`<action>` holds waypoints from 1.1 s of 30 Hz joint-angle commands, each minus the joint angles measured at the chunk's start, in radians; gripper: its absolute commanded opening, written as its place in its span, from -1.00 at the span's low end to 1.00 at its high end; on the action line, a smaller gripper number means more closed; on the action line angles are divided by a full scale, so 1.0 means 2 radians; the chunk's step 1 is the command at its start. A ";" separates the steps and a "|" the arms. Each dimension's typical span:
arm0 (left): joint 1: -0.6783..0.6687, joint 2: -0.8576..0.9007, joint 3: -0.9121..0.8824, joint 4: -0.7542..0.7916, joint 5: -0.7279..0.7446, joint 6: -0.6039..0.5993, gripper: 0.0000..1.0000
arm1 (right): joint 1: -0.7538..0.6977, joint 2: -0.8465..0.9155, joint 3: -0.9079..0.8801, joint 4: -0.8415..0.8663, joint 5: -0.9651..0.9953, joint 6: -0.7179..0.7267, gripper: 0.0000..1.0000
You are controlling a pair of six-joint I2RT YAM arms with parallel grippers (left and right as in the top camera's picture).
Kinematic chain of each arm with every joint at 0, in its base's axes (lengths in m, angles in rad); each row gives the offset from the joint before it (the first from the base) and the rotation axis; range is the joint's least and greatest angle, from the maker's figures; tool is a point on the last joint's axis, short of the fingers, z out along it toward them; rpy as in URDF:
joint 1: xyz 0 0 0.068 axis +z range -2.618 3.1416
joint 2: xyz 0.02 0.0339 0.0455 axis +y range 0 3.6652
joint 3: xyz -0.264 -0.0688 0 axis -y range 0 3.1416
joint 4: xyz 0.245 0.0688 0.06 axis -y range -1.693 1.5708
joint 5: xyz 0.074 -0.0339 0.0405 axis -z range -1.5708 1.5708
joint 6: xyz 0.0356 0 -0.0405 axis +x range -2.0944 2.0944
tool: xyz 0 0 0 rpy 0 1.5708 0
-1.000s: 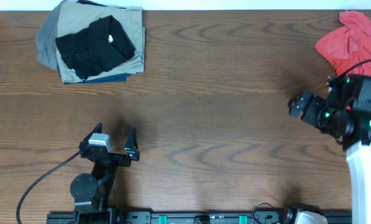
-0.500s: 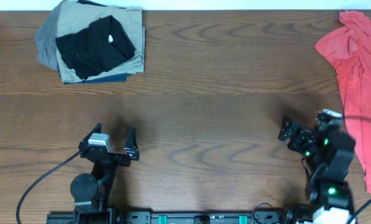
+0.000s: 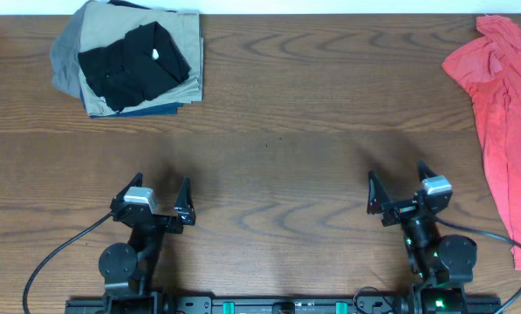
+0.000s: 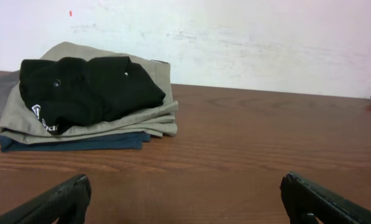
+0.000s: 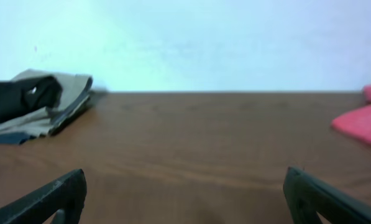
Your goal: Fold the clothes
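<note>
The clothes, a black shirt (image 3: 133, 65) with a small white mark, lie folded on top of a pile at the table's far left. The left wrist view shows the black shirt (image 4: 86, 90) with white lettering at its lower left edge, and it appears small in the right wrist view (image 5: 17, 96). My left gripper (image 3: 162, 180) rests near the front edge, open and holding nothing, its fingers wide apart over bare wood (image 4: 185, 180). My right gripper (image 3: 396, 171) sits at the front right, also open and empty (image 5: 185, 174). Both are far from the shirt.
Under the black shirt lie a folded khaki garment (image 3: 186, 52), a grey one (image 3: 64, 65) and a navy one (image 3: 155, 109). A coral-red shirt (image 3: 504, 96) is spread along the right edge of the wooden table (image 3: 286, 113). A cable (image 3: 51, 257) trails from the left arm.
The right arm has swung from beside the coral-red shirt back and down to the front of the table, uncovering that shirt. The left arm has not moved.
</note>
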 commanded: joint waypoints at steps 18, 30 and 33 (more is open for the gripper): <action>-0.002 -0.003 -0.009 -0.016 0.003 0.003 0.96 | 0.007 -0.113 -0.001 -0.132 0.036 -0.060 0.99; -0.002 -0.003 -0.009 -0.016 0.003 0.003 0.96 | 0.007 -0.113 -0.001 -0.133 0.043 -0.084 0.98; -0.002 -0.003 -0.009 -0.016 0.003 0.003 0.96 | 0.007 -0.113 -0.001 -0.132 0.043 -0.084 0.98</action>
